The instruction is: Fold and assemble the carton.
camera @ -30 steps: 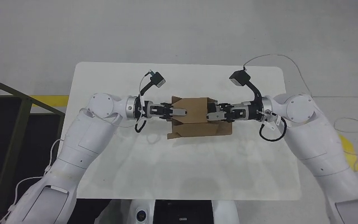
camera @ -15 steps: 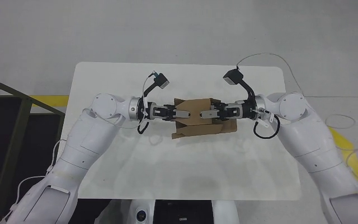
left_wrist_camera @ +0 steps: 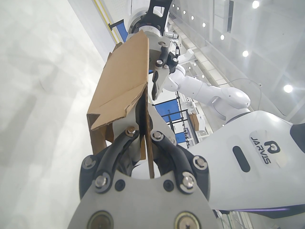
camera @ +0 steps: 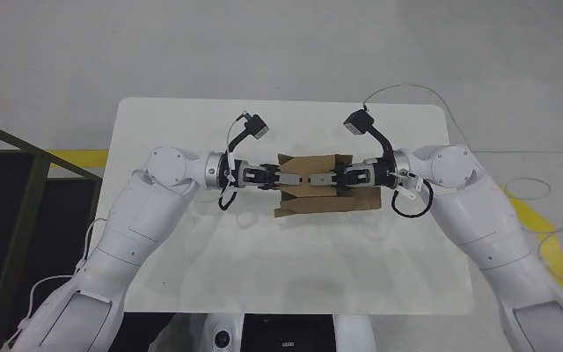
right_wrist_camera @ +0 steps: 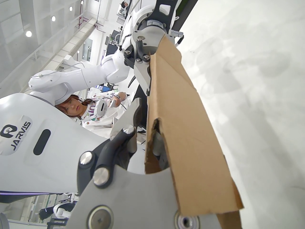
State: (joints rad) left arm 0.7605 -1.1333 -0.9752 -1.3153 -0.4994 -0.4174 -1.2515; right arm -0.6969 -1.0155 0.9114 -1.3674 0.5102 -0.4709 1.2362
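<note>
Count for your log, taken from the top view. You have 1 carton (camera: 330,201), brown cardboard, in one piece. You have 2 grippers: the left gripper (camera: 290,179) at the carton's 9 o'clock end and the right gripper (camera: 318,179) at its 3 o'clock end. You have 1 table (camera: 176,255), white, under all three.

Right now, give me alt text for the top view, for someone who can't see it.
A brown cardboard carton is held at the middle of a white table, with the left claw gripping one end and the right claw closing on the other.
</note>
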